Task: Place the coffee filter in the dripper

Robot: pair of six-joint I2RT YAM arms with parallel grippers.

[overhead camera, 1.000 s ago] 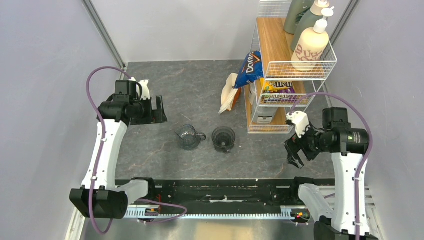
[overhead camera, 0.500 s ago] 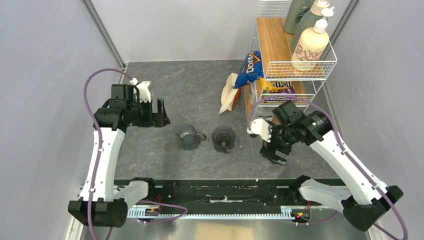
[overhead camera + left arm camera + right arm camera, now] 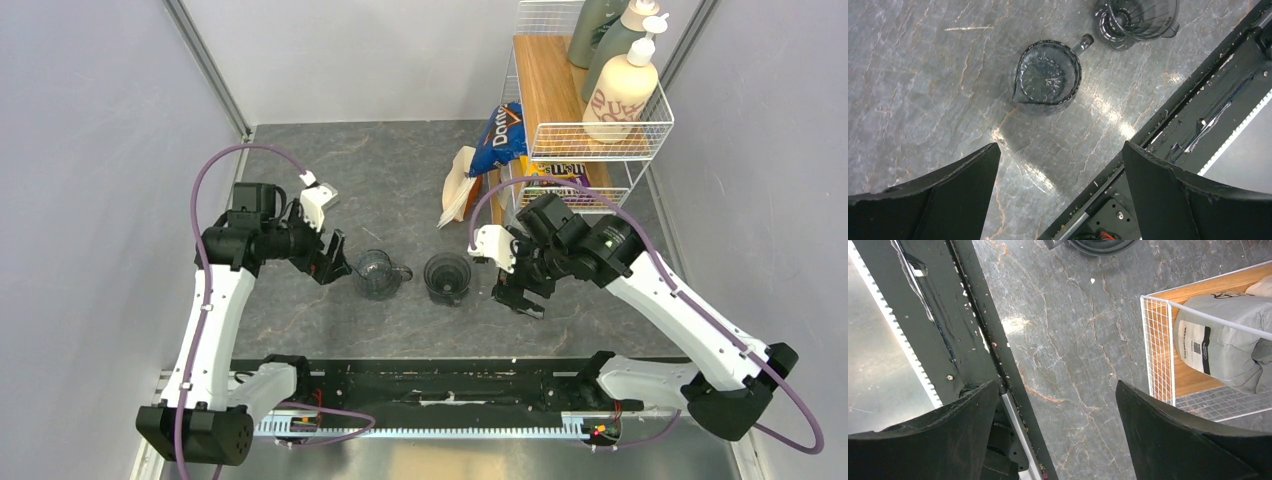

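The dripper (image 3: 447, 277) is a dark ribbed funnel cup standing on the grey table; it also shows at the top of the left wrist view (image 3: 1137, 19), and its edge shows in the right wrist view (image 3: 1098, 245). No single white paper coffee filter is in view. My left gripper (image 3: 335, 257) is open and empty, just left of the glass jug (image 3: 378, 273); its fingers frame bare table in the left wrist view (image 3: 1059, 147). My right gripper (image 3: 520, 291) is open and empty, right of the dripper, over bare table (image 3: 1056, 385).
A beige-and-white wedge packet (image 3: 459, 188) leans by the wire rack (image 3: 590, 140), next to a blue chip bag (image 3: 500, 138). The rack holds bottles, snacks and a grey bag (image 3: 1218, 335). The jug (image 3: 1048, 77) stands left of the dripper. The black rail (image 3: 430, 385) runs along the near edge.
My left gripper moved right and nearer, up to the jug. My right arm swung left from the rack side to just right of the dripper. Both stayed open.
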